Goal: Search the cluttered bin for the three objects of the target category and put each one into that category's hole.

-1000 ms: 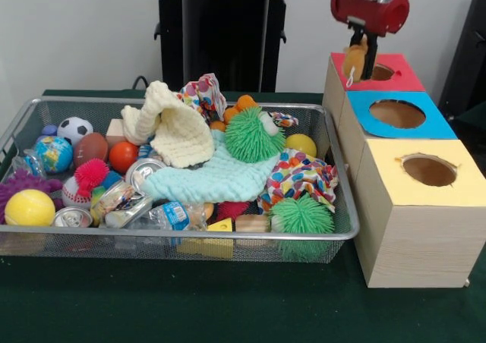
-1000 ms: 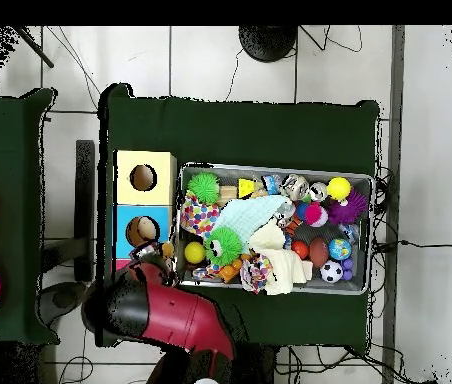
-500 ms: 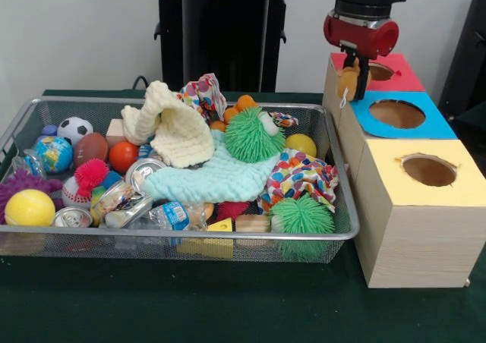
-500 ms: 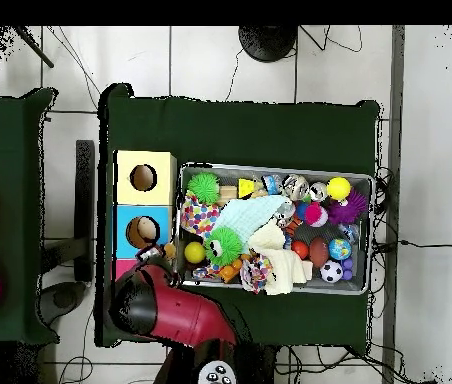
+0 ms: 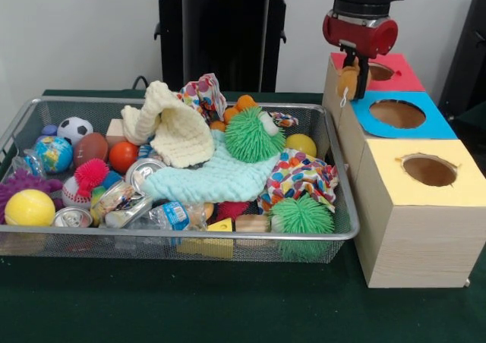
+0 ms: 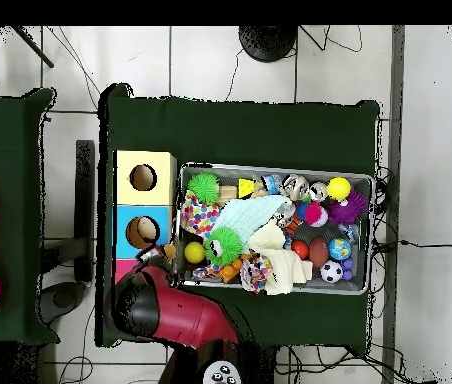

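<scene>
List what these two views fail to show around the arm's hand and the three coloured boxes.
- Hand, front view: a small orange-tan object held between its fingers hides one fingertip; the object is too small to identify.
- Red-topped wooden box, overhead view: mostly hidden under the red arm.
- Blue-topped wooden box, front view: its hole's contents are out of sight.
</scene>
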Controlling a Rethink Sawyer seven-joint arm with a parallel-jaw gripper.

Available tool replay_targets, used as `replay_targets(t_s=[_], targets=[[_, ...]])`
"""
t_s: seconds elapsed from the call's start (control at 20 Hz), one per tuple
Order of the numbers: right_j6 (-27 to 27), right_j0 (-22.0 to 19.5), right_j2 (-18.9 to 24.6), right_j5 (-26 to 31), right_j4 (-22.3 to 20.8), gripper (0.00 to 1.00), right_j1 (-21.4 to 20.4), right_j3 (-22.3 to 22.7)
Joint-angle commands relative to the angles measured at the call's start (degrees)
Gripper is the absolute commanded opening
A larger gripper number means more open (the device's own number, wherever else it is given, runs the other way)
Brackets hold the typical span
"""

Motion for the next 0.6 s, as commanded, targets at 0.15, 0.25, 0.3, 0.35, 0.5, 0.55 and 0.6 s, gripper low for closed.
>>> replay_targets(t_s=[0.15, 0.25, 0.3, 0.35, 0.5, 0.55, 0.6], targets=[[3.4, 1.2, 1.3, 15.0, -2.5, 0.0, -4.9, 2.7], [4.1, 2.1, -0.1, 18.2, -2.6, 0.0, -6.9, 2.5], [4.2, 2.5, -0.5, 18.6, -2.7, 0.0, -7.1, 2.4], [3.9, 2.2, -0.4, 18.7, -2.8, 0.0, -7.2, 2.6], [3.7, 1.6, 0.6, 16.9, -2.6, 0.0, -6.9, 4.0], [3.7, 1.3, 1.1, 15.9, -2.4, 0.0, -6.9, 4.8], [4.0, 1.3, 1.5, 15.5, -2.2, 0.0, -7.1, 5.2]])
